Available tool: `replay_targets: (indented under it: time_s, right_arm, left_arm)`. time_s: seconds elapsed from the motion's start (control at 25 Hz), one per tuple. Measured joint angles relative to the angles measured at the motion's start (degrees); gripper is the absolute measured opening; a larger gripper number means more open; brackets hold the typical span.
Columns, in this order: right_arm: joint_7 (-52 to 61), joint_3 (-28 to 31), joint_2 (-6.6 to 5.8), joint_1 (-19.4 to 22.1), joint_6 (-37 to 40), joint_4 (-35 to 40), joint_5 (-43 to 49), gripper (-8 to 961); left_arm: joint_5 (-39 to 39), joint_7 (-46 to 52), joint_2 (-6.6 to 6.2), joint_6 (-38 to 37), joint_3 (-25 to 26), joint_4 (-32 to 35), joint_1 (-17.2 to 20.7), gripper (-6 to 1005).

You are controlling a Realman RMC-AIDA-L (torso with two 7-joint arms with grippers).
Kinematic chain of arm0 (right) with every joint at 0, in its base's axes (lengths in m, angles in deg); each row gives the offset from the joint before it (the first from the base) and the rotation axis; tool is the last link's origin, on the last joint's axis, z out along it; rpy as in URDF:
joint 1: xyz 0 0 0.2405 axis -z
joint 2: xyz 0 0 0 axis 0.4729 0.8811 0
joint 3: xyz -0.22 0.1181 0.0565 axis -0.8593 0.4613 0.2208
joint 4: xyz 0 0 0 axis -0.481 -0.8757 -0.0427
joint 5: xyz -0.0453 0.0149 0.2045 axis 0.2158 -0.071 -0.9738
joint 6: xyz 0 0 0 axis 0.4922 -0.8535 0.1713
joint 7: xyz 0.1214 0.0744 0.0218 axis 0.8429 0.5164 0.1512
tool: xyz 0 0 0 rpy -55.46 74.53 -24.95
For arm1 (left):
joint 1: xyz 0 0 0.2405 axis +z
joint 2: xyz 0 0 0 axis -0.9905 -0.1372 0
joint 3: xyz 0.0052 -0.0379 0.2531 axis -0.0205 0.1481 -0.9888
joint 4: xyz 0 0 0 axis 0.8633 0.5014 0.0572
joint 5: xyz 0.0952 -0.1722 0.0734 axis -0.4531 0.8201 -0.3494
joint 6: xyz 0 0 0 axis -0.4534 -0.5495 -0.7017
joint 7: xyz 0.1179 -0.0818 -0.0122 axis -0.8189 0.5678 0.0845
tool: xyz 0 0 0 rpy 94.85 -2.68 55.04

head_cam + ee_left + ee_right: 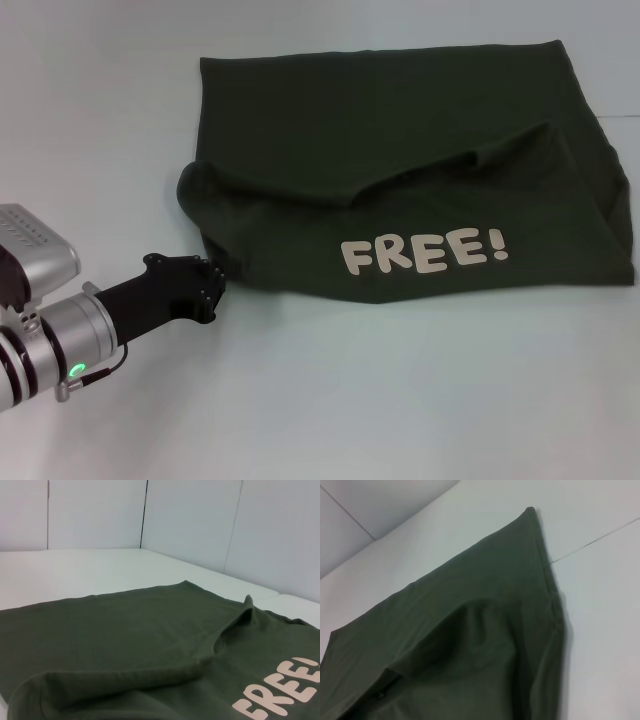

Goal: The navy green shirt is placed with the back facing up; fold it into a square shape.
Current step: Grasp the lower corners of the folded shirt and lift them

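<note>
just beside left gripper (212, 290), navy green shirt (400, 180) edge

You're looking at soft, matt cloth in the navy green shirt (420, 150), its surface rumpled into loose folds, with smooth pale lettering (425, 251) printed flat on it. Beside its near left corner, the left gripper (212, 290) looks like matt black plastic, on a brushed, silvery metal wrist (75, 335). Under the shirt, your table (330, 400) is smooth, white and faintly glossy.

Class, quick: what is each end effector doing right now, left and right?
Left end effector: at the near-left edge of the navy green shirt; open or closed cannot be told.
Right end effector: not visible in any view.
</note>
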Motion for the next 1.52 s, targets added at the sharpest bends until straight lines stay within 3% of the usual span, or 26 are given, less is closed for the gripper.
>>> replay_targets:
  time_s: [0.44, 0.92, 1.52]
  right_arm:
    - [0.7, -5.3, 1.52, -4.2, -3.5, -3.4, 0.0, 883]
    - [0.7, -7.5, 2.48, -4.9, -7.1, -4.7, 0.0, 882]
    - [0.1, -8.1, 3.2, -5.4, -8.5, -5.8, -0.3, 731]
  left_arm:
    - [0.0, 0.0, -0.08, 0.0, 0.0, 0.2, -0.4, 4]
    - [-0.1, 0.0, -0.09, 0.1, 0.0, 0.2, -0.5, 3]
    - [-0.1, 0.0, -0.09, 0.2, 0.0, 0.2, -0.6, 4]
